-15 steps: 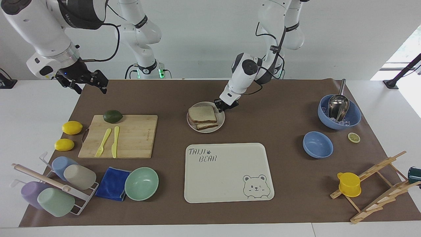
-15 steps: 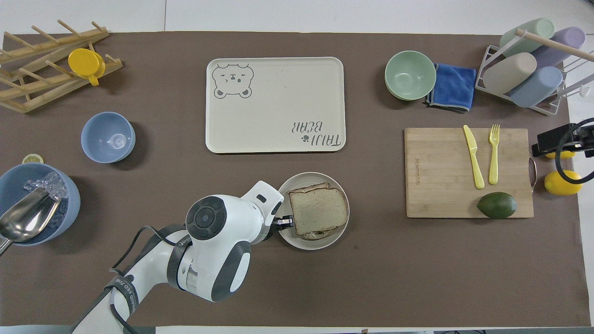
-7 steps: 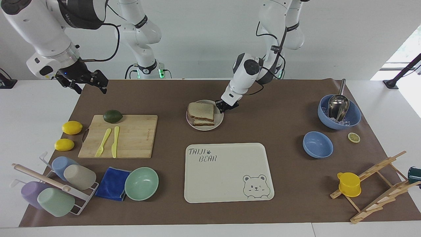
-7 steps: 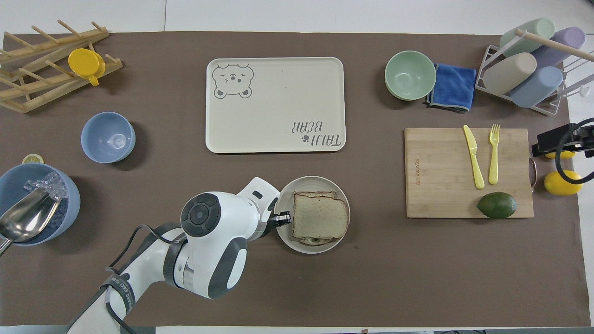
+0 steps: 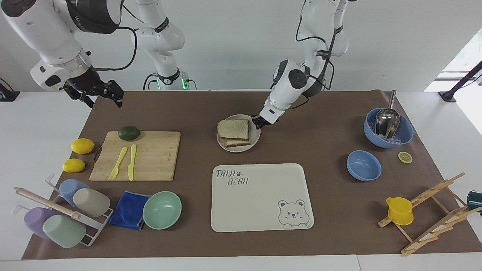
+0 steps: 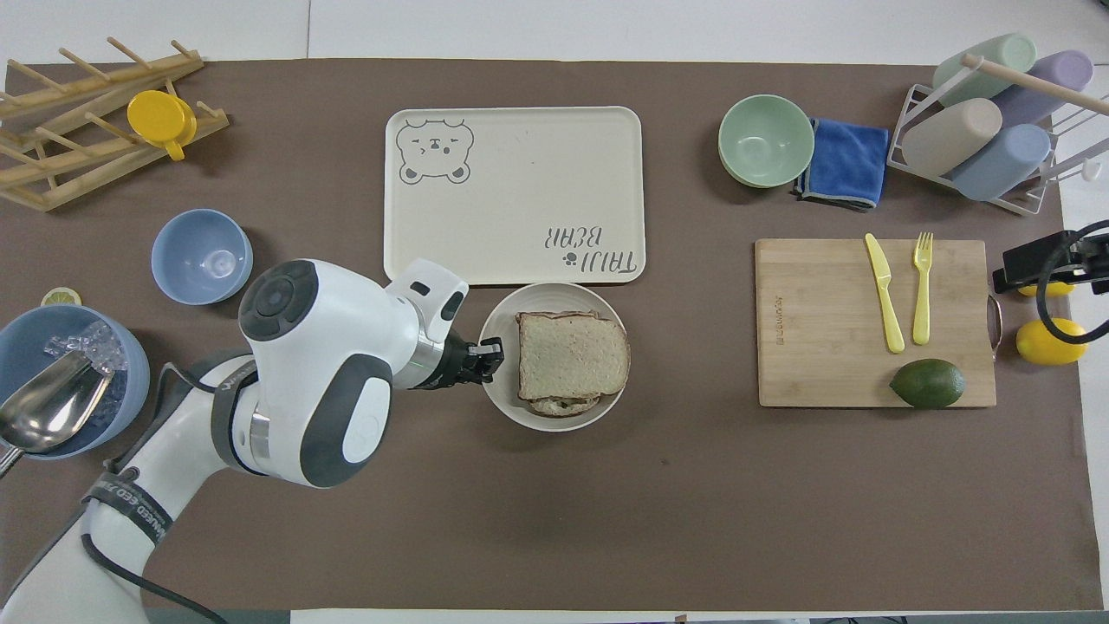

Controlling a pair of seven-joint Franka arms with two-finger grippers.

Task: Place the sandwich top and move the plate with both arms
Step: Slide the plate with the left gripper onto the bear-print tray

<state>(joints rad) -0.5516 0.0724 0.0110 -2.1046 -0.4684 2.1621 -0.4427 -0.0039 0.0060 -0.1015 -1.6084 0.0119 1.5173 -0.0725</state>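
One camera sits high across the table, facing the robots and taking in the whole brown mat (image 5: 320, 124), while the other looks steeply down from above the robots' own end, half a turn round, and both share that mat (image 6: 606, 520).

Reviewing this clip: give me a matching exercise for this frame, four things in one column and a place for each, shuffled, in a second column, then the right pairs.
Things
1. sandwich top
2. avocado
3. metal scoop
4. left gripper

Places
A. in the large blue bowl with ice
B. at the rim of the plate, on the side toward the left arm's end of the table
C. on the cutting board, at its edge nearer to the robots
D. lying on the stacked sandwich on the plate

Pairs: 1-D, 2-C, 3-A, 4-B
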